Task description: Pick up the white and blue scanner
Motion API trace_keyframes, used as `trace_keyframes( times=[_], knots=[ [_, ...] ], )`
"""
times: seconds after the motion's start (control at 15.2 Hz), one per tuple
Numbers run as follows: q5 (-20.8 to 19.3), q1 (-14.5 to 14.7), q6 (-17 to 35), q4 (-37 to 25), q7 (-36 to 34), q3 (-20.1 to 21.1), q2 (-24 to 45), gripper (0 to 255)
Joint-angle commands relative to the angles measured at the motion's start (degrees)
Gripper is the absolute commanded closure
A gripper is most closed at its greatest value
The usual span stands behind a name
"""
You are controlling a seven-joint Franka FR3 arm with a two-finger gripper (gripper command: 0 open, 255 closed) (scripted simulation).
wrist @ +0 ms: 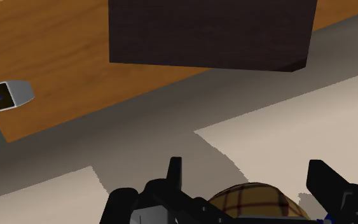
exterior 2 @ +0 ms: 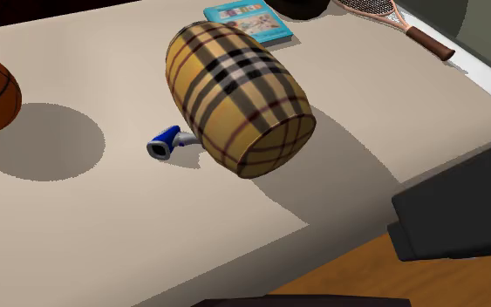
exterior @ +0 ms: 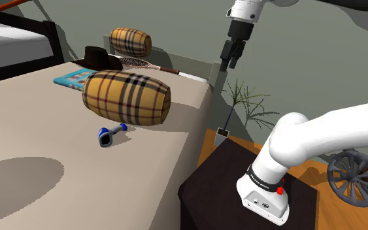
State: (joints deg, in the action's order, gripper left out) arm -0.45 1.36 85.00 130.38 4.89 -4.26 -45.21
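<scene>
**Entry: scanner pickup, gripper aloft and well short of the target**

Black two-finger gripper: hangs high over the edge of the beige flat surface, jaws spread, nothing between them.

Small white and blue handheld scanner: lies on that surface, close against the large tan plaid barrel-shaped cushion; contact cannot be told.

Hazards: the cushion crowds one side, so a finger descending there may strike or roll it and shift the scanner. A shallow pinch may slip off the low, slim body.

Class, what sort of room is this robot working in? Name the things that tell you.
Most likely a bedroom: the wide beige surface reads as a bed, a plaid bolster pillow lies on it, and a second bed stands in the shoulder view's upper left.
</scene>
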Motion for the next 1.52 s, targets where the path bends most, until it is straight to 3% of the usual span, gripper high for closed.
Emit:
trace_keyframes(
  times=[0.0,0.73,1.45],
  knots=[
    [0.0,0.0,0.0,0.0,0.0,0.0,0.0,0],
    [6.9,2.1,16.5,6.3,-15.5,11.5,8.7,0],
    [7.7,2.6,32.6,2.3,-31.3,22.3,27.2,0]
  ],
)
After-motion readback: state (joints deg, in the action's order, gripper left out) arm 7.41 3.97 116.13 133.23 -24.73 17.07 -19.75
